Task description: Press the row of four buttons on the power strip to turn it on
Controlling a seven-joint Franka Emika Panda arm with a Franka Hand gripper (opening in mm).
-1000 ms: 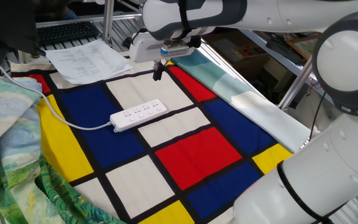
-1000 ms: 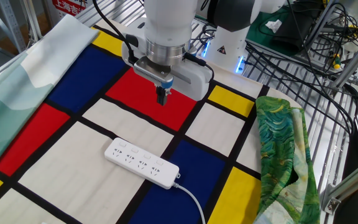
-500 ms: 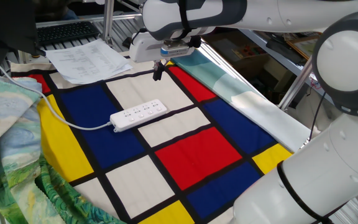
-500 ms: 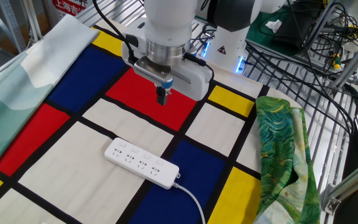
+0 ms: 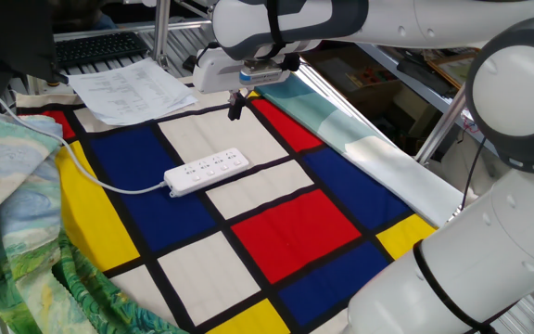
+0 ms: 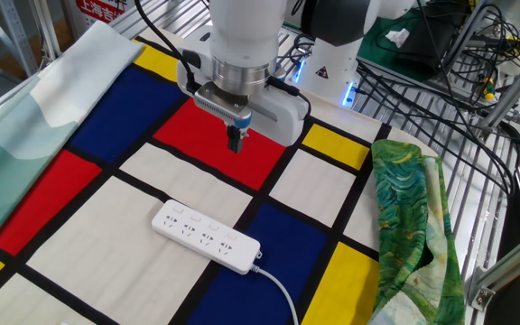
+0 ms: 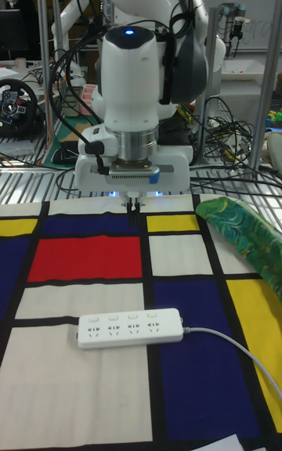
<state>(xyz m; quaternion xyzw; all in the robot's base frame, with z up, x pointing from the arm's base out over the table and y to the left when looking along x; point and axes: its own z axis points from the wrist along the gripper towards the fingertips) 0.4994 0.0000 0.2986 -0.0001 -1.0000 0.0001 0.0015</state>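
Note:
The white power strip [image 5: 207,171] [image 6: 208,236] [image 7: 131,327] lies flat across white and blue panels of the colour-block cloth, with its white cable [image 6: 281,291] leaving one end. The row of four buttons [image 7: 123,316] [image 6: 204,221] runs along the strip's edge nearest the robot base. My gripper [image 5: 235,113] [image 6: 235,147] [image 7: 132,220] hangs in the air over the red panel, well back from the strip and above it, touching nothing. Its dark fingers point down, pressed together and holding nothing.
The colour-block cloth [image 6: 79,126] covers the table. A green patterned cloth [image 6: 409,208] [image 5: 17,186] lies bunched at one side. Printed papers [image 5: 128,88] and a keyboard [image 5: 95,46] sit beyond the cloth's far edge. A pale teal sheet [image 5: 360,139] runs along another side.

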